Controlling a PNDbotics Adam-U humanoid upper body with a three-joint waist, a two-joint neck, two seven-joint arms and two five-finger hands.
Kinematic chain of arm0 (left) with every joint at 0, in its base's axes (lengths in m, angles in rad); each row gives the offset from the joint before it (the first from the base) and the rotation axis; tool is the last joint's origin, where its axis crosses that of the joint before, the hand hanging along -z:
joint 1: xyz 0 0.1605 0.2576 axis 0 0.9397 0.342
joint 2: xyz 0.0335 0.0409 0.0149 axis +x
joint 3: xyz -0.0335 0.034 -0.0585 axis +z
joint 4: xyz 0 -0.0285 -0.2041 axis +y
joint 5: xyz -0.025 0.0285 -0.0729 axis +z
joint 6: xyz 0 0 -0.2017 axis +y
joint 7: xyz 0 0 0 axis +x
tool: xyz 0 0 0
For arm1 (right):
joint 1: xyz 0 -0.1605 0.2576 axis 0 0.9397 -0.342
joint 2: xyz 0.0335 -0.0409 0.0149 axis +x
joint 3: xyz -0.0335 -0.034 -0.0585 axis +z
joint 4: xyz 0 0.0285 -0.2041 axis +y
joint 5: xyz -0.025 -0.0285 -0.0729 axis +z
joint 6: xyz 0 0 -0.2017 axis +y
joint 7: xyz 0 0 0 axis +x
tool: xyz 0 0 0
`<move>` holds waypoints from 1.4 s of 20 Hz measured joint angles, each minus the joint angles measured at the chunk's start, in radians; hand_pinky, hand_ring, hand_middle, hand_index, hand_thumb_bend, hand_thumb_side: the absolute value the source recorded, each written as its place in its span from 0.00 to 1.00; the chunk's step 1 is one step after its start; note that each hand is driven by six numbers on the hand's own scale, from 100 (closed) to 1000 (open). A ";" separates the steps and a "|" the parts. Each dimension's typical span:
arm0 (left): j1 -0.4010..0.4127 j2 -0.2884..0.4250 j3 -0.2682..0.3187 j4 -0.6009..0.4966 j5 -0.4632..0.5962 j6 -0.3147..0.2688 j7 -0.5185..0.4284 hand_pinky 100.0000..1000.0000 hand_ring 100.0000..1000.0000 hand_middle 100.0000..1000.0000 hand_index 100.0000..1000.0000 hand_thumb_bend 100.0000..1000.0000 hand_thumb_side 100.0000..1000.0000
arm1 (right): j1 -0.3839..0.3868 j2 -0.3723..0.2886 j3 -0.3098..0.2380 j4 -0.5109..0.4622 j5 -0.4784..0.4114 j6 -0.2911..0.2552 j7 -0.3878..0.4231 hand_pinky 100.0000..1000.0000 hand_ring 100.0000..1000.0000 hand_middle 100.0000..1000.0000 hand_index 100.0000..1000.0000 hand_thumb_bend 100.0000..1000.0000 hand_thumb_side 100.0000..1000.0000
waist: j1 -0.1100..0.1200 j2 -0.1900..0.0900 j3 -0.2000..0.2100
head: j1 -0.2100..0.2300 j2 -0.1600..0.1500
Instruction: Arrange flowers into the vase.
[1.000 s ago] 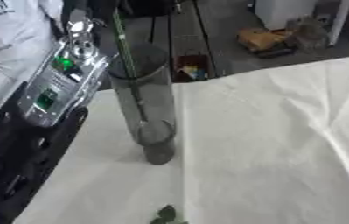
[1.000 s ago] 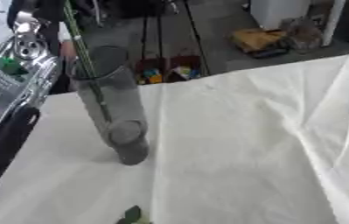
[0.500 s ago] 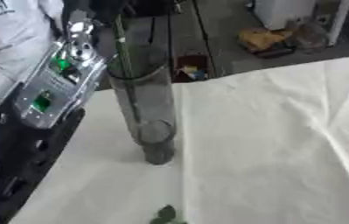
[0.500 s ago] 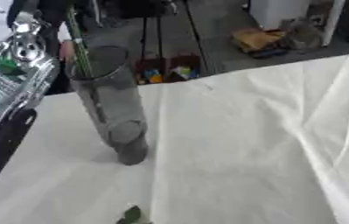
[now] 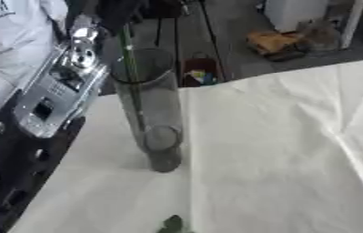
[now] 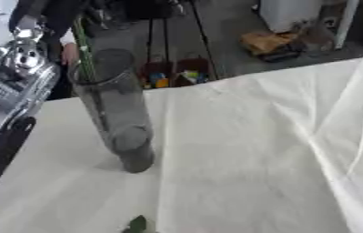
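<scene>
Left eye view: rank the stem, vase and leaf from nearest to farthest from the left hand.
1. Green stem, right beside the left hand at upper left, running down into the vase.
2. Vase, just to the right of the hand, centre-left.
3. Leaf, at the bottom edge.

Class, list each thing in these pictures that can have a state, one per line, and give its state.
Tall clear glass vase: upright on the cloth, a stem inside.
Thin green flower stem: in the vase, rising out the top.
White tablecloth: spread, creased.
Small green leaf: lying loose at the near edge.
</scene>
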 measured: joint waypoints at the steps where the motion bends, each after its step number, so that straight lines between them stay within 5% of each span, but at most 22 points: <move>1: 0.001 0.000 0.000 -0.003 0.003 -0.006 0.007 0.25 0.36 0.60 0.29 0.00 0.71 | 0.000 0.000 0.000 0.000 0.000 0.000 0.000 0.86 0.77 0.28 0.88 0.00 0.91 | 0.000 0.000 0.000 | 0.000 0.000; 14: 0.021 0.001 -0.007 -0.021 0.068 -0.099 0.094 0.30 0.41 0.65 0.34 0.00 0.77 | -0.006 0.000 0.000 0.000 0.000 0.000 0.000 0.86 0.77 0.28 0.88 0.00 0.91 | -0.001 0.000 -0.003 | -0.001 -0.009; 28: 0.038 0.001 -0.026 -0.020 0.041 -0.123 0.076 0.32 0.42 0.67 0.39 0.00 0.73 | -0.008 0.000 0.000 0.000 -0.003 0.008 -0.001 0.86 0.77 0.28 0.88 0.00 0.91 | -0.001 0.002 -0.004 | -0.005 -0.009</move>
